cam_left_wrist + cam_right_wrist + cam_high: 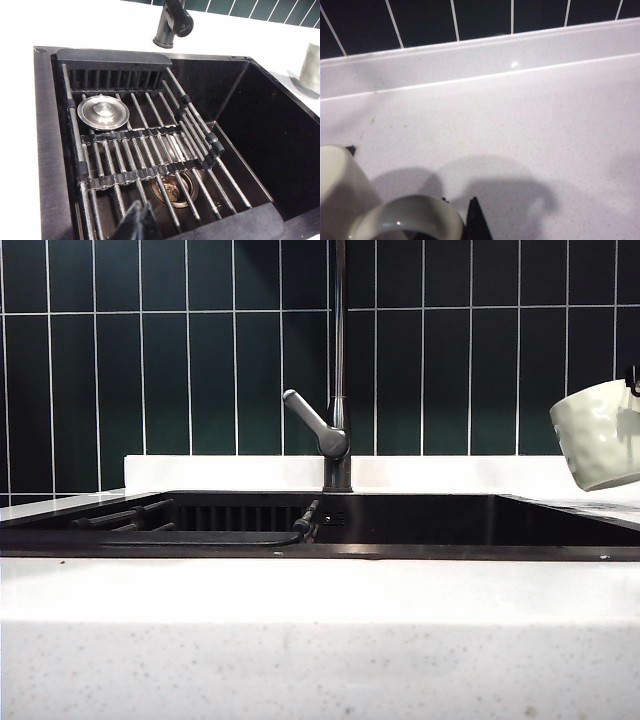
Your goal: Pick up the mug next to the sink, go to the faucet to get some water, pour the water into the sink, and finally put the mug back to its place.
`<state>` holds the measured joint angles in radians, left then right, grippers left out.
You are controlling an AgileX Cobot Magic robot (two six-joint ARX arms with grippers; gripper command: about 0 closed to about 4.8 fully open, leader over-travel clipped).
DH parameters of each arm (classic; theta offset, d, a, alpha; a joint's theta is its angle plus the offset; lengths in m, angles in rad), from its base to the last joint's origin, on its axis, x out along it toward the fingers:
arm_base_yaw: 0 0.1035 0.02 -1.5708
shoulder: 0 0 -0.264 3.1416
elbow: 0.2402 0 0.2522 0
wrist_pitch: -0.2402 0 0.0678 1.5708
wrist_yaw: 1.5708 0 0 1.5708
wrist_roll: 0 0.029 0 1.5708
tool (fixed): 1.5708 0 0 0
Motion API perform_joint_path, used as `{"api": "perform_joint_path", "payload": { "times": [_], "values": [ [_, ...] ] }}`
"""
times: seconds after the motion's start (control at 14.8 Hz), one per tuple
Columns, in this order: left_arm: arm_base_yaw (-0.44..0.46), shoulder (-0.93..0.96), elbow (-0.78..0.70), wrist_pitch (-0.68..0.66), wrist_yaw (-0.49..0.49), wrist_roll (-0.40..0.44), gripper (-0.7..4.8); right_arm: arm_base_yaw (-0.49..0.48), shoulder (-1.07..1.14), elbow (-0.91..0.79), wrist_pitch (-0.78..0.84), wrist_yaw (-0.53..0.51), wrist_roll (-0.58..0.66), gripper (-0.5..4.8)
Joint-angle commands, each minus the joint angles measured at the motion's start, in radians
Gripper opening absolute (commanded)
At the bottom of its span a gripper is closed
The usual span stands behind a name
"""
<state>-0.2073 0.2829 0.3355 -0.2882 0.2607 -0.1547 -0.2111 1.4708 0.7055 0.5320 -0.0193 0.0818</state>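
Countertop foremost; left hand pressed together over sink, right hand pinching mug.

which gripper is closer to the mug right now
Right. The right gripper is shut on the mug by its handle, lifted off the countertop. The left gripper, shut, hangs over the sink, well away.

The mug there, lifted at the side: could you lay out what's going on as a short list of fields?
mug: cream, dimpled, held tilted in the air above the countertop, right of the sink
right gripper: shut on the mug's handle
left gripper: shut, empty, above the sink's rack
faucet: behind the sink's middle, no water visible
drain stopper: lying on the rack
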Motion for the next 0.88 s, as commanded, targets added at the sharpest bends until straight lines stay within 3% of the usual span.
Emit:
{"api": "perform_joint_path", "payload": {
  "times": [0.07,0.47,0.88],
  "values": [
    [-0.001,-0.001,0.003,0.005,0.002,-0.003,-0.06,0.0,-0.011,0.007,0.019,-0.001,0.016,-0.01],
    [-0.001,-0.003,0.003,-0.021,0.002,0.002,-0.06,0.0,-0.011,0.007,-0.038,-0.006,0.016,0.06],
    [-0.001,-0.003,0.003,-0.034,0.005,0.002,-0.06,0.001,-0.024,0.008,-0.156,-0.01,0.016,1.29]
  ]
}}
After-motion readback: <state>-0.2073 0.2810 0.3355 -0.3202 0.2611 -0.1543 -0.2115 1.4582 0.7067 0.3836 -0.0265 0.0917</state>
